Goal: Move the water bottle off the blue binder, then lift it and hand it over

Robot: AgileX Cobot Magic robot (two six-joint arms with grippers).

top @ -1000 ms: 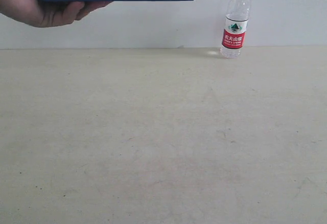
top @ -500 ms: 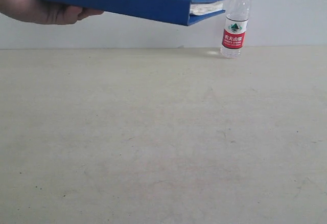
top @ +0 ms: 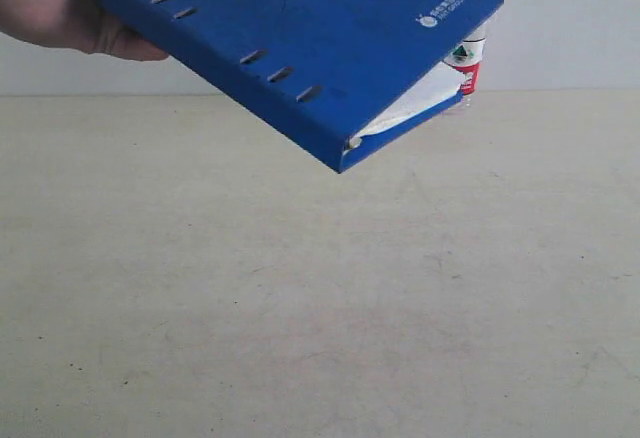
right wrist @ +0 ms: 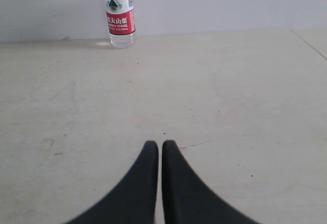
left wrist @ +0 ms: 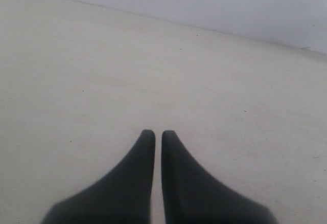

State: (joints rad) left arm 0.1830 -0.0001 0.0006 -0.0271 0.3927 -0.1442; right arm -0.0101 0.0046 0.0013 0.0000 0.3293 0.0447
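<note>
Tilted steeper vs half a sec ago, the blue binder (top: 300,38) now shows its flat cover w/ small white logo, spine slots and white pages at its low corner. It hangs in air at 11–1 o'clock of the exterior view, held by a bare hand (top: 50,8) at 10 o'clock. Water bottle (right wrist: 119,17), clear plastic w/ red-white label, stands upright on the matte beige table (top: 320,308) at 1 o'clock, partly behind the binder, unmoved. Left gripper (left wrist: 158,134) and right gripper (right wrist: 160,144): black tapered fingers nearly together, holding nothing.
</note>
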